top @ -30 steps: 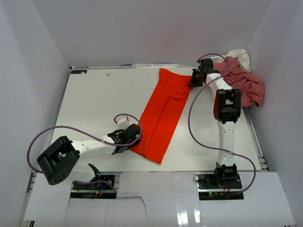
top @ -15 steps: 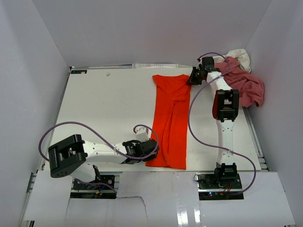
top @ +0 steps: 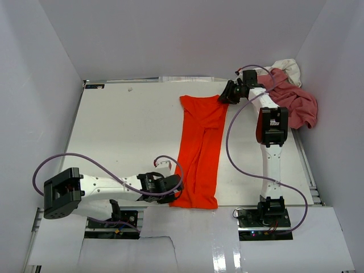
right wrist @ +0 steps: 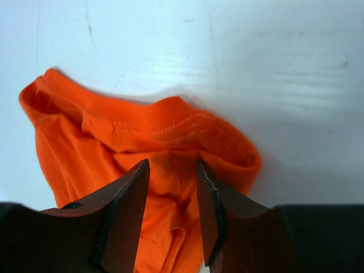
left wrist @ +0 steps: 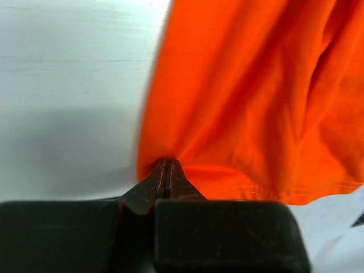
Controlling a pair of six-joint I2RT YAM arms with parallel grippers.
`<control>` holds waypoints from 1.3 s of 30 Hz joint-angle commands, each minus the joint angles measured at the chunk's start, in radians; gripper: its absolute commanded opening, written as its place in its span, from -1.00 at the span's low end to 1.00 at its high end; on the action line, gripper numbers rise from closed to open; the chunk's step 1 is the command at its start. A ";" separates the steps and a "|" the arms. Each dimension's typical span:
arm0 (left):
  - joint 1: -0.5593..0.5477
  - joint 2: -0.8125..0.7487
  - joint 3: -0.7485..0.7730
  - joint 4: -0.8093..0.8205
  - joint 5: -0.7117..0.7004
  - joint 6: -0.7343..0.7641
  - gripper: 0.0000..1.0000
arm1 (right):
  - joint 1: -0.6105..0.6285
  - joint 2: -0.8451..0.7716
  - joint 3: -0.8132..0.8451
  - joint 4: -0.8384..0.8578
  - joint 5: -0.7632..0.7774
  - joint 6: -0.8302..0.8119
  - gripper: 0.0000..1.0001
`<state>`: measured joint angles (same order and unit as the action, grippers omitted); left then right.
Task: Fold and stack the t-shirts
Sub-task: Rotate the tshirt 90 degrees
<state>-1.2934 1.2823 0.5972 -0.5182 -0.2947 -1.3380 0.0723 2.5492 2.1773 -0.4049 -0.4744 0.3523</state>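
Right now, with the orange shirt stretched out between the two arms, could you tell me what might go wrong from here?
1. The left end effector is shut on the near hem of the orange shirt, while the right end effector is open at the far end. A pull from the left would likely drag and bunch the unanchored cloth.
2. Cloth shows between the right one's open jaws, so rising away might snag it and spoil the lay.
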 commanded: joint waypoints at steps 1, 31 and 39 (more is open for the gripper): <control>-0.010 -0.024 0.110 -0.236 -0.064 0.042 -0.90 | 0.007 -0.144 -0.068 0.084 -0.055 -0.009 -0.10; 0.686 0.751 1.087 0.405 0.287 0.826 -1.00 | 0.310 -1.082 -1.253 0.225 0.211 -0.003 -0.85; 0.752 1.015 1.277 0.415 0.410 0.841 -1.00 | 0.441 -1.337 -1.465 0.221 0.203 0.086 -0.24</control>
<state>-0.5507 2.2486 1.8297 -0.1204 0.0330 -0.5224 0.4702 1.2751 0.7547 -0.2188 -0.2718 0.3912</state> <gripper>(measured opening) 0.024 0.351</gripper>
